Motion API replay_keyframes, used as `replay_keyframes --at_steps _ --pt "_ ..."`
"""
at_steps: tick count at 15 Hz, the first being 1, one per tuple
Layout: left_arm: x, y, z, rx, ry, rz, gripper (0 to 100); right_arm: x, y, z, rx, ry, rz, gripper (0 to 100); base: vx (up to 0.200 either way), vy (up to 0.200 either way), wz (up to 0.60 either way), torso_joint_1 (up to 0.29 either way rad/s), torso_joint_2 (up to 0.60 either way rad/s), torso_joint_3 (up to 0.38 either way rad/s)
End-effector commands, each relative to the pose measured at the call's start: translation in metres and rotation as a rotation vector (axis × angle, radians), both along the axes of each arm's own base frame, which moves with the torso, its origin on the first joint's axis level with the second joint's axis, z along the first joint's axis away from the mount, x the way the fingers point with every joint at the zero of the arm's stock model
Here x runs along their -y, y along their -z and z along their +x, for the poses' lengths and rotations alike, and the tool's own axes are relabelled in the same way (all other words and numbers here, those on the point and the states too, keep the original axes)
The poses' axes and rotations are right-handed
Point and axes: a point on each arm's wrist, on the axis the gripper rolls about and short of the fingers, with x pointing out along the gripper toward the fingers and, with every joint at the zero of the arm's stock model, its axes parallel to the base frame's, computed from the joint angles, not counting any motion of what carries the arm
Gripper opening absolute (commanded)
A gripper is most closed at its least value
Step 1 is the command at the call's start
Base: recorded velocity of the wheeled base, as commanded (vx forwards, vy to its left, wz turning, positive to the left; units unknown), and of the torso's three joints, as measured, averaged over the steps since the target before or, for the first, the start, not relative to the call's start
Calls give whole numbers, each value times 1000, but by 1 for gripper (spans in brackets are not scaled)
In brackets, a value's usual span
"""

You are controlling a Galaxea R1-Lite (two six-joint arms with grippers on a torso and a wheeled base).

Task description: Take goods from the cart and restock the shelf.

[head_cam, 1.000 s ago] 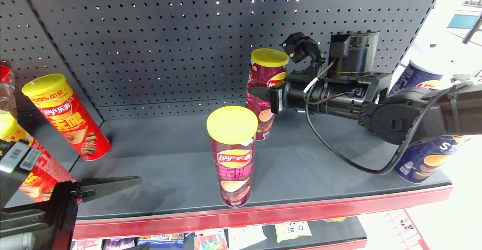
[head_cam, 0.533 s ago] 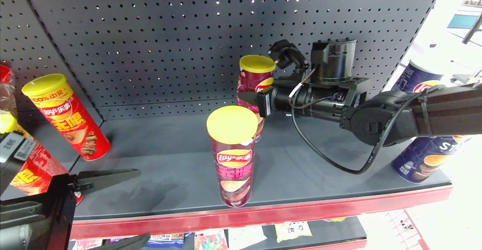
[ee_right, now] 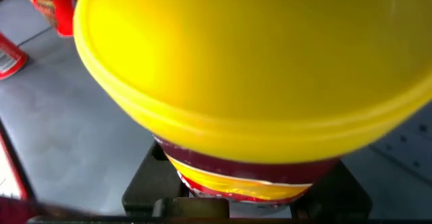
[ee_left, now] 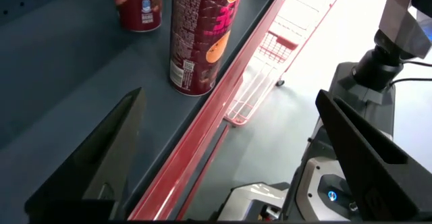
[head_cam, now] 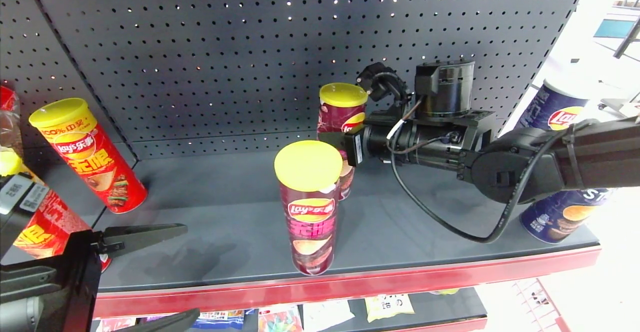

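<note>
Head view, nearest first: seeing left gripper (head_cam: 191,271) low at the near-left corner, in front of the shelf's red front lip (head_cam: 400,277), jaws spread wide and empty. Confirmed in left wrist view (ee_left: 229,96): both fingers far apart over the lip, with the red wire cart (ee_left: 270,69) on the floor below and beyond. Just behind that gripper, on the left end of the shelf deck (head_cam: 225,207): one red can (head_cam: 47,222) partly hidden by the arm, then a second red can (head_cam: 87,154) farther back, yellow lid, apart from the first. At the front edge, mid-shelf: upright maroon can (head_cam: 310,207) with yellow lid, standing free, clear of both grippers; same can near the lip in left wrist view (ee_left: 199,35). Directly behind it, close to the pegboard back (head_cam: 225,47): second maroon can (head_cam: 342,112), upright, clamped around its upper body by right gripper (head_cam: 336,142) coming in from the right. Right wrist view: looking down onto that can's yellow lid (ee_right: 256,69), fingers (ee_right: 145,187) flanking the body under it. Cannot tell whether the held can's base touches the deck; hidden behind the front can's lid. Far right end: blue can (head_cam: 562,214) behind the right arm, another blue can (head_cam: 555,107) farther off. Below the deck: packets (head_cam: 385,306) on a lower shelf.
</note>
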Motion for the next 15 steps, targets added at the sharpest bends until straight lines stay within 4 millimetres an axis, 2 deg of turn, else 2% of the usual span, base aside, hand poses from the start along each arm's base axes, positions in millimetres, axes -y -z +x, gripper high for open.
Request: replay_keyframes --at_steps 1,7,13,14,15 --pt "0 1 1 -4 0 1 100 4 -3 -6 0 0 2 0 0 0 0 0 0 0" --pt "0 0 0 -2 0 0 100 -2 -8 -6 16 -15 16 0 0 0 0 0 0 0" --pt "0 0 1 -2 0 0 100 -5 -2 -6 2 -22 4 0 0 0 0 0 0 0" --pt "0 0 1 -3 0 0 100 -4 -2 -6 0 -18 4 100 0 0 0 0 0 0" --pt "0 0 1 -3 0 0 100 -4 -2 -6 0 -18 4 100 0 0 0 0 0 0"
